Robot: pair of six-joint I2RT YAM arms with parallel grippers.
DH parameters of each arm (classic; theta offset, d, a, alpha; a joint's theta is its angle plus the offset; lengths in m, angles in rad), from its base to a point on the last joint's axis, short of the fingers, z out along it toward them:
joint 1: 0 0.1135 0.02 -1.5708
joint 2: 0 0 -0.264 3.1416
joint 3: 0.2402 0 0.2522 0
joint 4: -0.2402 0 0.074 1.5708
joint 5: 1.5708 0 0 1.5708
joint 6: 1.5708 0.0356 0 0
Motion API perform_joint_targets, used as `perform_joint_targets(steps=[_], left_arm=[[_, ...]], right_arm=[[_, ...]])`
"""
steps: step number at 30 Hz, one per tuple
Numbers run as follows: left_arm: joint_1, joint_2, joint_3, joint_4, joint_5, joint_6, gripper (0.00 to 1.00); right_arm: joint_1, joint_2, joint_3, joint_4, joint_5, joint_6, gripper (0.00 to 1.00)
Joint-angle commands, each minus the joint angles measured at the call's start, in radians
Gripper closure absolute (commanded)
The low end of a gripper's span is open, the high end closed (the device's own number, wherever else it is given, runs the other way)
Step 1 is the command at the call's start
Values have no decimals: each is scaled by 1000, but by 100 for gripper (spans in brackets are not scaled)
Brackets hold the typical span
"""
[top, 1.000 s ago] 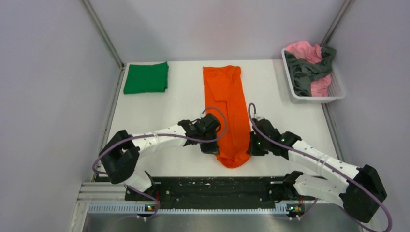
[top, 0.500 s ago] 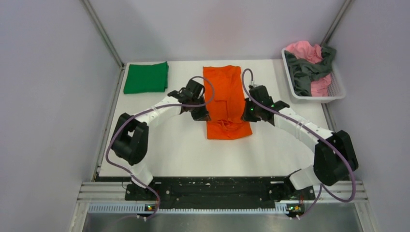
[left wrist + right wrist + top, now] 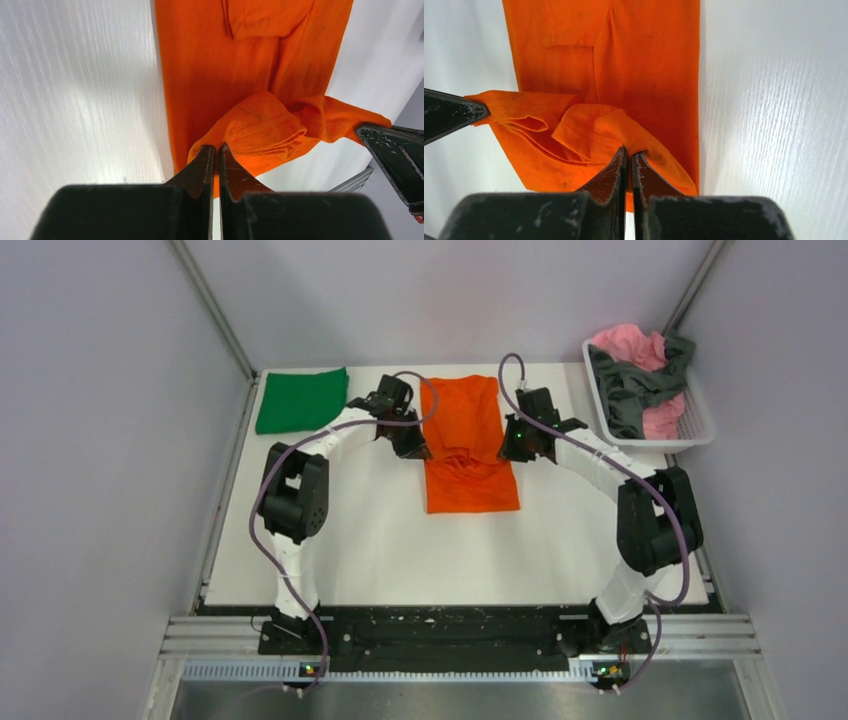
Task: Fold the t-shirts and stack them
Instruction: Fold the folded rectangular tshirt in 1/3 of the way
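Note:
An orange t-shirt (image 3: 468, 445) lies as a narrow strip in the middle of the table, its near end doubled back toward the far end. My left gripper (image 3: 413, 450) is shut on the left corner of that lifted hem (image 3: 260, 131). My right gripper (image 3: 508, 452) is shut on the right corner (image 3: 599, 131). The hem sags between the two grippers above the flat cloth. A folded green t-shirt (image 3: 302, 399) rests at the far left of the table. Pink (image 3: 628, 348) and dark grey (image 3: 634, 390) t-shirts lie crumpled in the basket.
A white plastic basket (image 3: 655, 440) stands at the far right corner of the table. Grey walls close in on the left, back and right. A black rail (image 3: 440, 632) runs along the near edge between the arm bases.
Both grippers have carried the orange shirt's near end away from the front edge toward the far end, folding it over itself. The strip is now much shorter. Both arms have stretched out.

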Motion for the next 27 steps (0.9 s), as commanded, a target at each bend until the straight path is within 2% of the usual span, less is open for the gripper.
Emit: perform_joint_targets(steps=[1,2,6,8,9,10,11,12,14,16,19,23,27], left_arm=[[21,69,108,-28,42,54,93],[29,84,125,-33,43,59,89],[61,144,214,-31,32,100,50],[87,182,313,-62,54,115,34],[98,192,359,-87,53,116,26],[105,190,389,-106,49,119,21],[108,173,391,-106,40,127,7],[108,145,371,-91,34,134,2],[106,78,282,-41,46,140,1],[106,9,161,6,67,133,1],[99,-71,10,18,83,117,1],[49,-181,-204,45,79,89,1],[-17,-243,-341,87,78,35,1]], right_arm=[[-34,64,86,64,-38,-33,100],[-40,87,93,84,-53,-43,100],[-71,203,188,111,-57,-50,79],[-94,248,253,109,-45,-47,52],[-104,259,287,99,-48,-42,42],[-107,254,298,92,-53,-43,36],[-107,240,292,92,-58,-52,30],[-107,216,272,103,-68,-61,23],[-106,158,194,134,-98,-68,8],[-105,94,95,170,-142,-74,2],[-103,15,-35,166,-169,-87,1],[-102,-103,-209,131,-133,-80,2],[-101,-188,-310,98,-145,-58,4]])
